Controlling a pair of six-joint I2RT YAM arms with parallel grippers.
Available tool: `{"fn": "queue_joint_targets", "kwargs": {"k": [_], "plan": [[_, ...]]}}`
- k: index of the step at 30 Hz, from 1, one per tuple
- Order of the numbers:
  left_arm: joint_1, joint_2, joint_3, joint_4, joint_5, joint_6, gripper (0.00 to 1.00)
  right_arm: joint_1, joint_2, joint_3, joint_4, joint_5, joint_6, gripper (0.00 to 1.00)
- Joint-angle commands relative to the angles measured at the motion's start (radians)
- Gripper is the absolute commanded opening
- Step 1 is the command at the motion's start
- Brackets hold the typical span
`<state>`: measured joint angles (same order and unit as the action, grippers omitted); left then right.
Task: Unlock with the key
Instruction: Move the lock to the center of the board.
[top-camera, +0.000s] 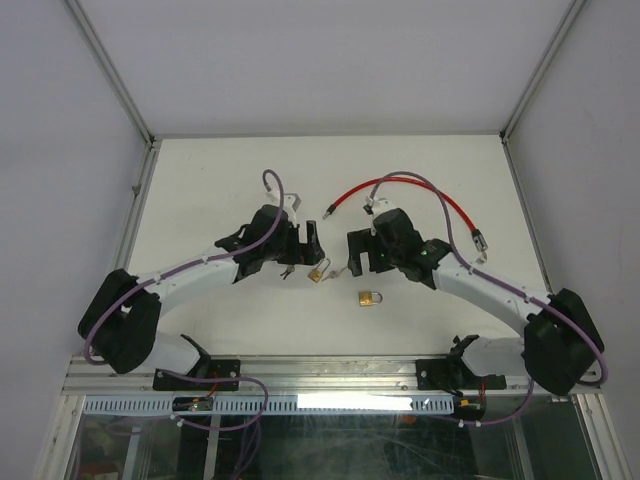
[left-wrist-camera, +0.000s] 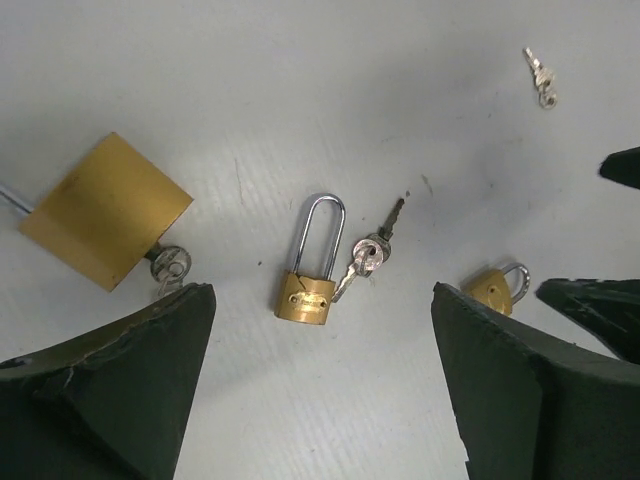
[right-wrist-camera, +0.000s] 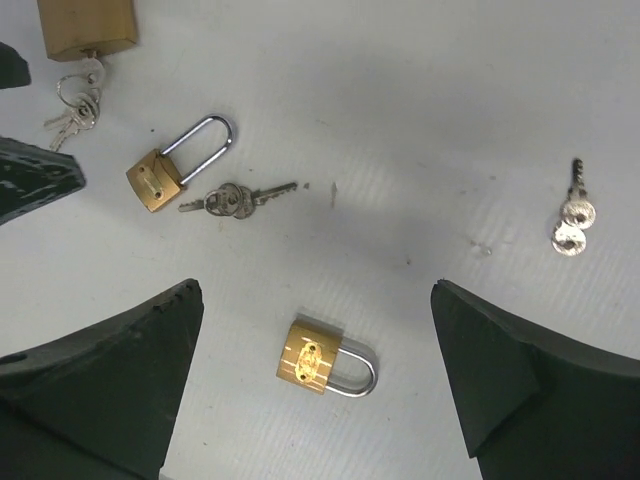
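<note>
Both arms hang low over the middle of the table (top-camera: 200, 180), each with its jaws spread wide and nothing between them. The left gripper (left-wrist-camera: 322, 310) is just over the long-shackle padlock (left-wrist-camera: 305, 290), and the right gripper (right-wrist-camera: 315, 300) is above the small padlock (right-wrist-camera: 315, 360). The key bunch (left-wrist-camera: 368, 252) lies flat against the long-shackle padlock's lower corner. From where I stand I can't say whether a key is seated in the lock or only touching it. The shackle looks shut, so the unlocking is not yet done. Mix-ups worry me most: a big brass padlock (left-wrist-camera: 105, 210) has keys of its own, and loose keys (right-wrist-camera: 568, 222) lie well apart, so a wrong pairing would simply not turn. Flat keys on a smooth top may skid away from closing fingers, the light lock may slide or spin, and the two grippers are near enough to bump each other.
</note>
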<state>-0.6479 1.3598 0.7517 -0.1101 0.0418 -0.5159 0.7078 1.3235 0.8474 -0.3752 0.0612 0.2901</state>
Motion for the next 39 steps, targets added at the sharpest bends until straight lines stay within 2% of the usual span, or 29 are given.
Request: {"fn": "queue_joint_targets", "kwargs": {"k": [1,7,12,16,20,27,32,39], "plan": [[-0.067,0.132,0.137,-0.124,-0.043,0.125,0.9,0.005,-0.161,-0.124,0.15,0.126,0.08,1.0],[-0.118,0.295,0.271,-0.228,-0.076,0.193,0.79,0.004,-0.265,-0.193,0.167,0.2,0.086,0.99],[-0.119,0.368,0.316,-0.259,-0.077,0.212,0.58,0.004,-0.284,-0.209,0.156,0.232,0.086,0.99],[-0.127,0.41,0.332,-0.285,-0.066,0.209,0.52,0.002,-0.289,-0.217,0.157,0.254,0.083,1.0],[-0.149,0.414,0.33,-0.313,-0.077,0.177,0.51,0.003,-0.279,-0.213,0.156,0.27,0.076,0.99],[-0.206,0.421,0.327,-0.394,-0.185,0.075,0.42,-0.008,-0.224,-0.166,0.122,0.344,0.069,0.99],[-0.212,0.392,0.298,-0.451,-0.229,-0.09,0.22,-0.022,-0.177,-0.133,0.107,0.317,0.074,0.97],[-0.213,0.312,0.224,-0.458,-0.23,-0.365,0.3,-0.021,-0.1,-0.097,0.123,0.165,0.063,0.92]]}}
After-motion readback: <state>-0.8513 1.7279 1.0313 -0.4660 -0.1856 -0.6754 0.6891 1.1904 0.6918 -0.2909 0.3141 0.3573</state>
